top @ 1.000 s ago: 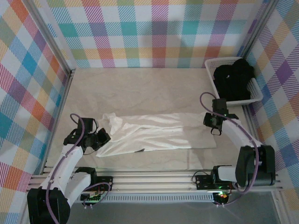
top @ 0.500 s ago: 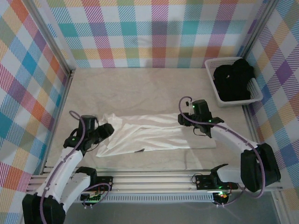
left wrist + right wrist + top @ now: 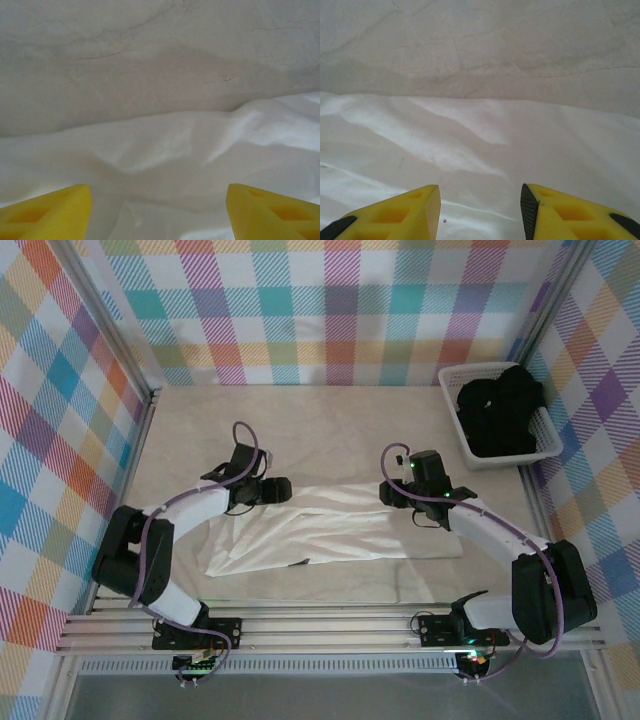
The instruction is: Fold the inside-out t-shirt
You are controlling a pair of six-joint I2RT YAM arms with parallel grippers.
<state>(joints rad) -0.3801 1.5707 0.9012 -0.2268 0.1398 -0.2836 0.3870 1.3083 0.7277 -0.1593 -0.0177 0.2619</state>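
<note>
The inside-out t-shirt [image 3: 340, 530] lies spread flat across the middle of the table as a long white band with soft wrinkles. My left gripper [image 3: 281, 489] hovers over the shirt's far edge towards its left end. In the left wrist view it [image 3: 159, 212] stands open, with only white cloth [image 3: 165, 155] under the wide gap. My right gripper [image 3: 392, 492] is over the far edge further right. Its yellow fingers [image 3: 407, 212] stand apart above the cloth [image 3: 470, 150], and nothing is between them.
A white plastic basket [image 3: 455, 420] holding a black garment [image 3: 500, 410] stands at the back right corner. Bare beige tabletop [image 3: 300, 430] stretches beyond the shirt to the checked back wall. Metal frame rails run along the near edge [image 3: 330, 625].
My left gripper let go of the shirt's left end, opened, and swung up and right to the far edge. The right gripper came left from the shirt's right end, then stayed put.
</note>
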